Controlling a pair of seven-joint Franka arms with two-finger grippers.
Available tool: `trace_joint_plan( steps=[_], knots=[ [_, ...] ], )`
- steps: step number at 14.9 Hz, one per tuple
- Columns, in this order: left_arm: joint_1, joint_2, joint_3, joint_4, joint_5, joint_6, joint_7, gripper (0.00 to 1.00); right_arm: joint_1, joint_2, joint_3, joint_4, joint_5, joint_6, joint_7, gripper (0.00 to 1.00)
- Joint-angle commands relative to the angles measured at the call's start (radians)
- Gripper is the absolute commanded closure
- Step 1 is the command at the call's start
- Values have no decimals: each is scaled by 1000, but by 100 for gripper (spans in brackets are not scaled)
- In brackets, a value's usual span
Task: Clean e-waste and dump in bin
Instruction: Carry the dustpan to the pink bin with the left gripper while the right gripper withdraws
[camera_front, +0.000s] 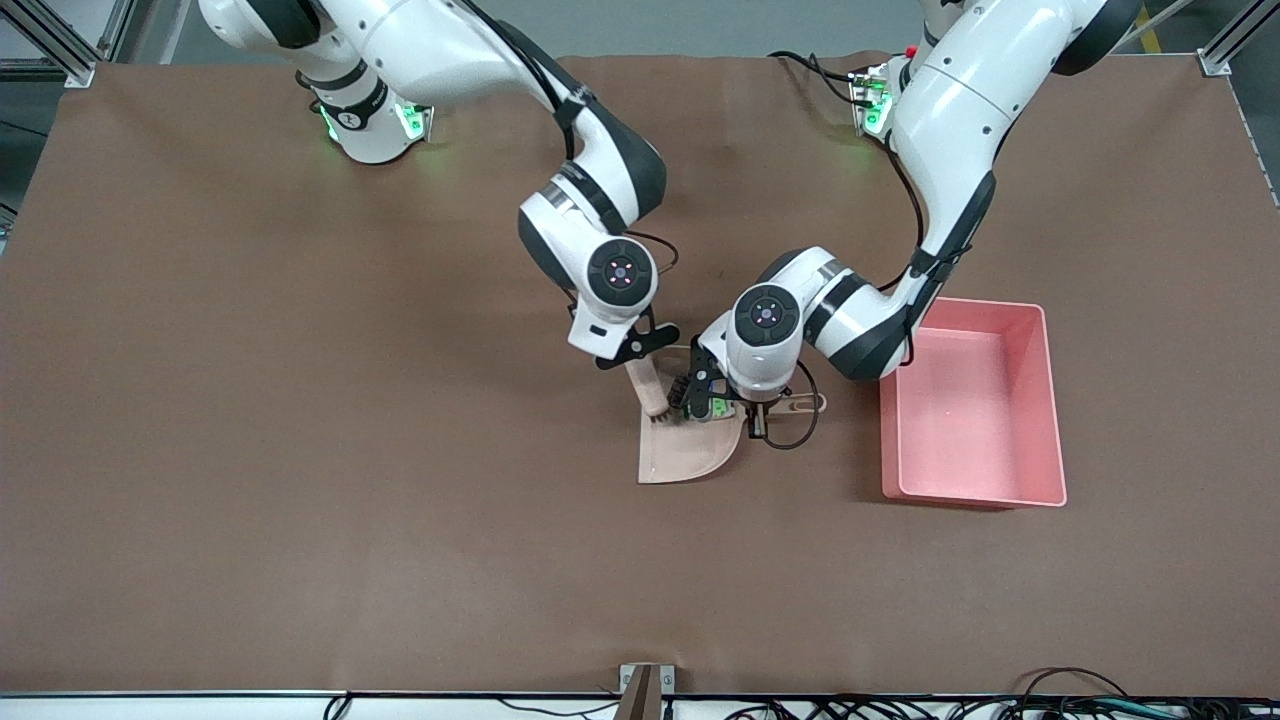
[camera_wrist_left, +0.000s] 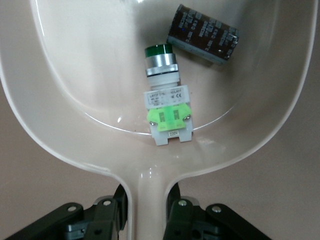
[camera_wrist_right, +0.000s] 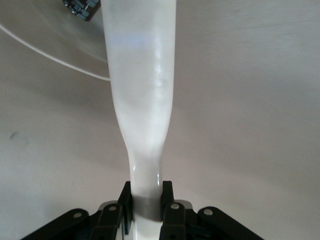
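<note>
Sweeping is finishing: I'm clamping the left gripper (camera_wrist_left: 147, 210) on the beige plastic dustpan (camera_wrist_left: 60, 100) holding both parts, the right gripper (camera_wrist_right: 146, 202) on the pale brush handle (camera_wrist_right: 142, 100); I'm next tipping into the pink rectangular bin (camera_front: 1045, 400).

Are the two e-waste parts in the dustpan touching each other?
Touching. The left wrist view shows a corner of the dark block against the green-capped cylindrical part; both lie inside the pan.

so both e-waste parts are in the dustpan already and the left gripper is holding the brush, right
Not quite. Both parts, the dark block and the green-banded cylinder, do lie in the dustpan, but the left gripper is shut on the dustpan's handle, as the left wrist view shows. The right gripper holds the brush.
</note>
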Motion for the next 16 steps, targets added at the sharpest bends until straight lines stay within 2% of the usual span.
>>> trace_joint_plan(
  steps=[1, 3, 6, 8, 11, 14, 16],
  knots=[
    [9, 21, -10, 21, -12, 39, 45, 100, -70, -91, 2, -40, 7, -66, -45, 100],
    [24, 23, -13, 15, -53, 91, 91, 100, -77, -149, -64, -102, -16, -42, -22, 100],
    [23, 20, -35, 16, -107, 105, 122, 100, -121, -280, -147, -311, -13, 110, -16, 100],
    [29, 14, -56, 21, -121, 105, 122, 100, -231, -334, -153, -406, -8, 163, -16, 100],
    [32, -21, -61, 25, -138, 105, 142, 100, -381, -341, -155, -506, -51, 219, -66, 100],
    [81, -61, -85, 39, -164, 104, 206, 100, -504, -393, -155, -723, -92, 375, -160, 100],
    [151, -95, -125, 39, -169, 85, 223, 100, -522, -464, -158, -855, -115, 457, -162, 100]
  ],
)
